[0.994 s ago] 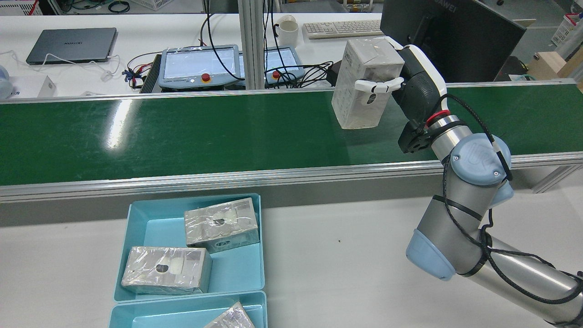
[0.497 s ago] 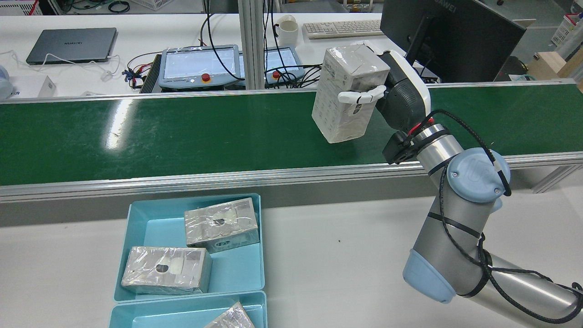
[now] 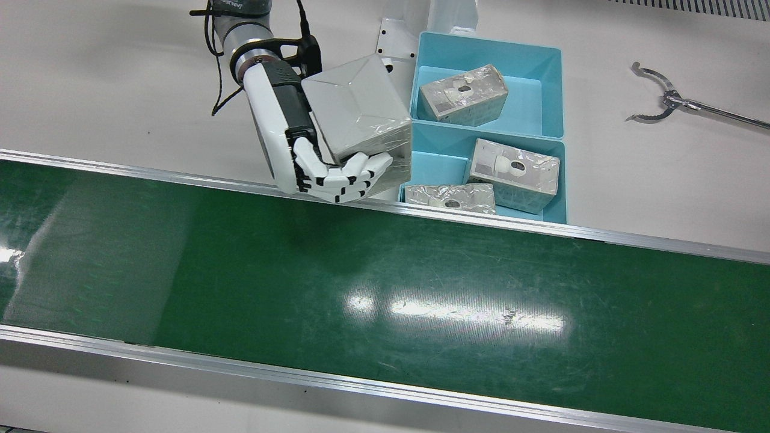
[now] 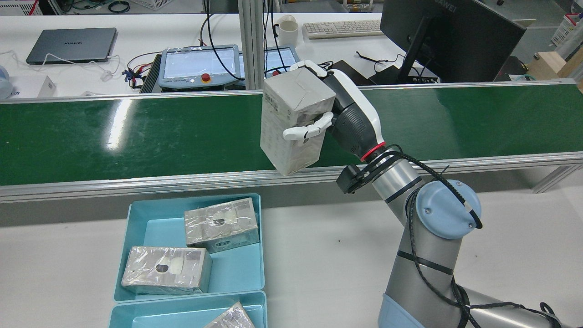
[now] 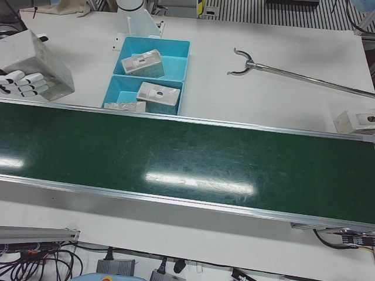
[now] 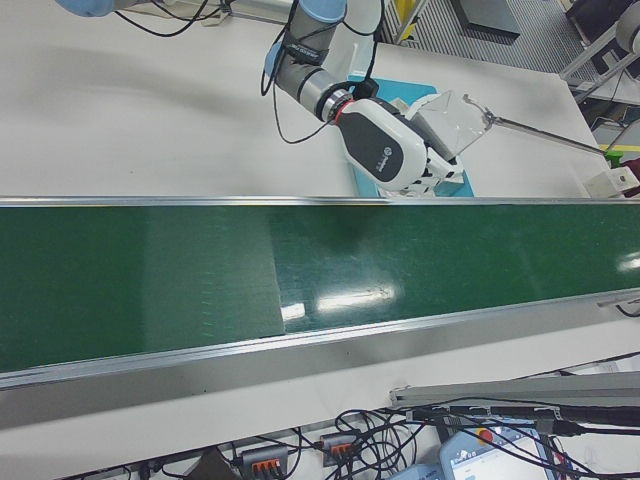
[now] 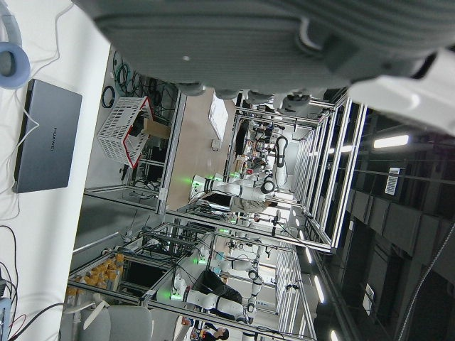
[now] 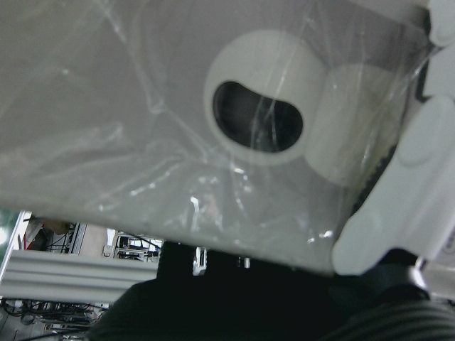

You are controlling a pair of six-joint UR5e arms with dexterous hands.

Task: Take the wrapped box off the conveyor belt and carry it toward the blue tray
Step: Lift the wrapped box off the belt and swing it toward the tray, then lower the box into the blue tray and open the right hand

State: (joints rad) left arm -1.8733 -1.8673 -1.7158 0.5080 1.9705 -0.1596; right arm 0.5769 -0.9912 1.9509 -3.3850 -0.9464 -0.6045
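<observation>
Carrying is the step in hand, and doing it well calls, I judge, for a level sweep leftward in the rear view toward the blue tray (image 4: 145, 228), with enough height to clear the conveyor belt's (image 4: 136, 136) near aluminium rail and the tray's wall. The wrapped box (image 4: 294, 123) hangs in the air over that near rail, clear of the belt, with the tray lower left and near it. The tray already holds two wrapped boxes (the free floor looks to be its near right corner), so the approach should aim there rather than onto them.

The right hand (image 4: 337, 118) grips the box: fingers (image 3: 337, 177) curl around one side face while the thumb presses the opposite face, the film creasing under the grip. The left hand appears in no outside view; it is open, but whether it is moving cannot be told.
</observation>
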